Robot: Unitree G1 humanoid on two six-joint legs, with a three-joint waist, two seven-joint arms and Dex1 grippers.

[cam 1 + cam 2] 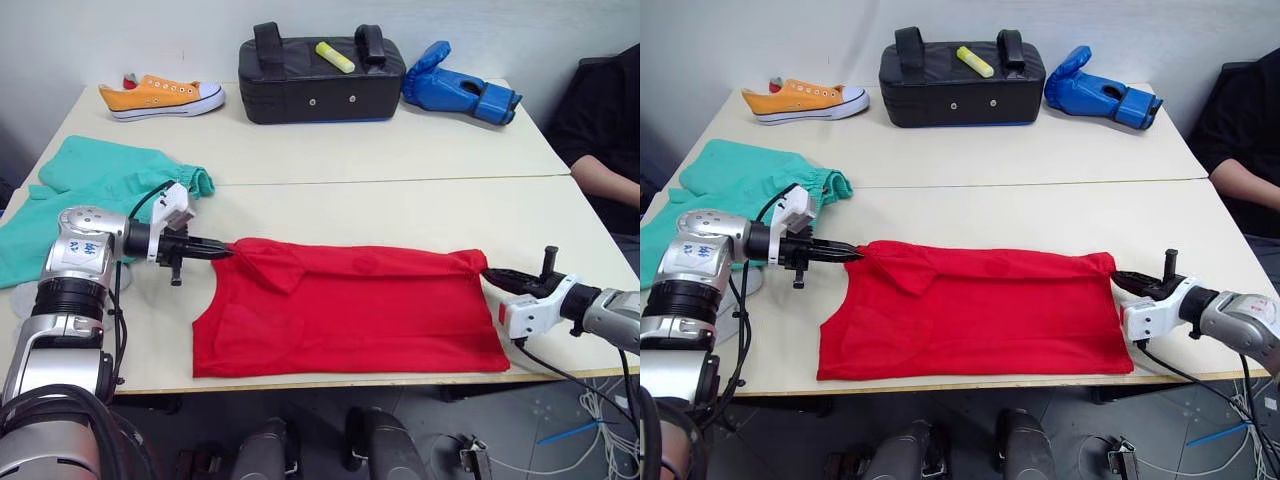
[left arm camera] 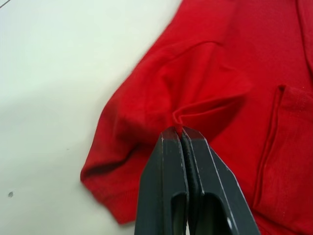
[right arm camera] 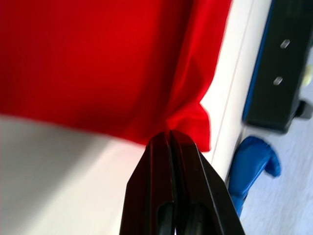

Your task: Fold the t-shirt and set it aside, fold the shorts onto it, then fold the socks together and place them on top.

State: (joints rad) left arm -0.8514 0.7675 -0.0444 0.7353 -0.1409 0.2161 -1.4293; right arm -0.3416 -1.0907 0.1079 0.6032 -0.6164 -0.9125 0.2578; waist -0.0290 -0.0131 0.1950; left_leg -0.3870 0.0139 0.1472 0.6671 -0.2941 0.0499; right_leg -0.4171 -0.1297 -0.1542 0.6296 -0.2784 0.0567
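A: Arms – silver metal shells, black ribbed joints, black cables looped outside
B: Left gripper (image 1: 222, 251) and right gripper (image 1: 494, 275): slim black fingers on white mounts

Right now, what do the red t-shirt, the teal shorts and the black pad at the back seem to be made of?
The t-shirt: thin matte knit cloth, probably cotton; it puckers where both grippers pinch it. The shorts: soft matte fabric with a gathered waistband, lying rumpled. The black pad: apparently smooth, slightly shiny synthetic leather over padding, with stitched handles; the exact material is uncertain.
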